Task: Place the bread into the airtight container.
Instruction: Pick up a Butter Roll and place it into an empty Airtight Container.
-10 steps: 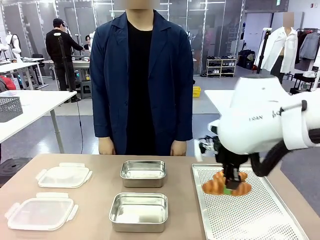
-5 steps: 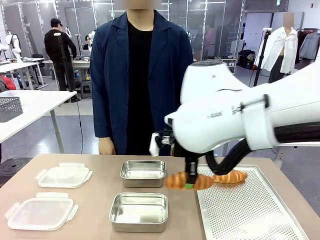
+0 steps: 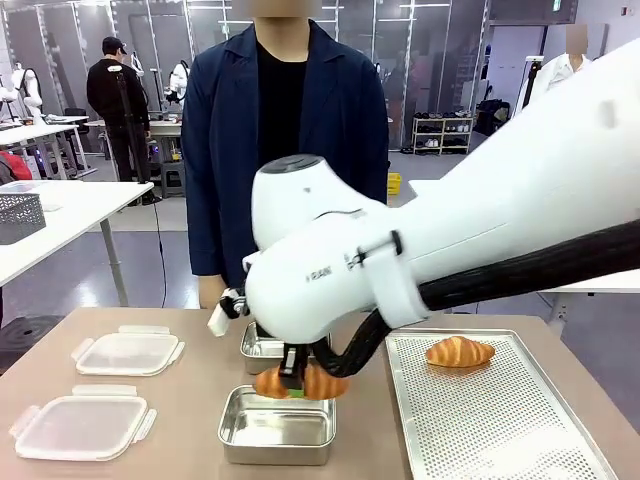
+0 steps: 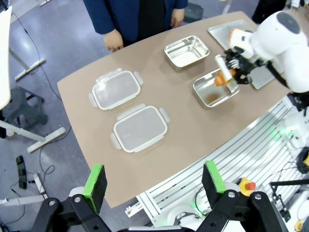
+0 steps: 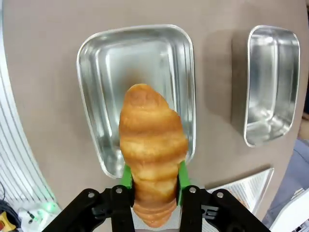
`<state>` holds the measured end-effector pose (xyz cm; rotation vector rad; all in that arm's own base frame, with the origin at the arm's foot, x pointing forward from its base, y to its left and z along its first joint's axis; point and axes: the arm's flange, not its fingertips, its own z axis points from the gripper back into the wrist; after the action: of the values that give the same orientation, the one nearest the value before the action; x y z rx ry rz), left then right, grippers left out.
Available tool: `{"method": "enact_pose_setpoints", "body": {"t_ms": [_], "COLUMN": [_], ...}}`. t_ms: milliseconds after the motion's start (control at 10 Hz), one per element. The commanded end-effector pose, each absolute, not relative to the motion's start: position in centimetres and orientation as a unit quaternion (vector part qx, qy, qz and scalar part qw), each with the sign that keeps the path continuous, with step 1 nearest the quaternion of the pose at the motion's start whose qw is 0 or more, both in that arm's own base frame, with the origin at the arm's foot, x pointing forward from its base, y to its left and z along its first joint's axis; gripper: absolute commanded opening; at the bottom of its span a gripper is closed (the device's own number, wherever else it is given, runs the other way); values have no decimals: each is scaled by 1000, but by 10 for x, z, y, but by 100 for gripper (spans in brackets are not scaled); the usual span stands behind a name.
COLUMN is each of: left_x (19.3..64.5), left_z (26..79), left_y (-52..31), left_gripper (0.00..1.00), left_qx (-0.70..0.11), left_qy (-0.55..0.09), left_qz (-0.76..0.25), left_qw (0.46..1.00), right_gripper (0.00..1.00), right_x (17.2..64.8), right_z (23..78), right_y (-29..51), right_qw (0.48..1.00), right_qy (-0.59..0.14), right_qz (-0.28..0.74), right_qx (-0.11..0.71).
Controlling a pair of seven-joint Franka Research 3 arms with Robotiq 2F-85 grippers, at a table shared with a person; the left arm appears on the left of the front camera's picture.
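Note:
My right gripper (image 3: 293, 388) is shut on a golden croissant (image 3: 300, 382) and holds it just above the near steel container (image 3: 277, 432). In the right wrist view the croissant (image 5: 152, 152) sits between the green pads (image 5: 126, 176), over the near container (image 5: 140, 53). A second croissant (image 3: 459, 351) lies on the perforated tray (image 3: 500, 430). The far steel container (image 3: 255, 345) stands behind, partly hidden by the arm. My left gripper (image 4: 157, 186) hangs open, high above the table's near edge, with nothing between its fingers.
Two clear plastic lids (image 3: 128, 352) (image 3: 82, 427) lie at the table's left. A person in a dark blue coat (image 3: 285, 150) stands at the far side, hands down at the table edge. The right arm's bulk spans the middle of the front view.
My right arm has carried the croissant leftward off the perforated tray, across the table's middle, to a spot above the near steel container. The other croissant stays on the tray.

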<state>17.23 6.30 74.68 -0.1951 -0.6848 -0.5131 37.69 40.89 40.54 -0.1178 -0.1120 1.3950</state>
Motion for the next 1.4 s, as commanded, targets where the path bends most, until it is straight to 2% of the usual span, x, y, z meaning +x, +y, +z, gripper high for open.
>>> {"method": "enact_pose_setpoints", "body": {"t_ms": [0,300,400,500,600,700,800,1100,1300], "left_x": [174,174,174,174,174,174,174,174,174], "left_z": [748,748,748,748,748,748,748,748,748], "left_y": [62,62,62,62,62,62,62,62,62], "left_gripper": [100,100,100,100,100,100,100,100,100], "left_qx": [-94,-94,-94,-94,-94,-94,-94,-94,-94], "left_qy": [-337,-337,-337,-337,-337,-337,-337,-337,-337], "left_qz": [-250,-250,-250,-250,-250,-250,-250,-250,-250], "left_qw": [903,903,903,903,903,903,903,903,903], "right_gripper": [40,40,51,68,80,97,100,100,100], "right_x": [389,386,387,385,384,383,382,381,387], "right_z": [384,360,354,351,351,351,355,378,360], "right_y": [442,453,455,459,460,459,454,440,451], "right_qw": [774,776,777,775,774,774,774,775,772], "right_qy": [-48,-23,-20,-19,-20,-20,-21,-28,-28], "right_qz": [627,626,626,629,630,630,630,631,634], "right_qx": [-74,-65,-58,-56,-59,-61,-56,-26,-49]}}
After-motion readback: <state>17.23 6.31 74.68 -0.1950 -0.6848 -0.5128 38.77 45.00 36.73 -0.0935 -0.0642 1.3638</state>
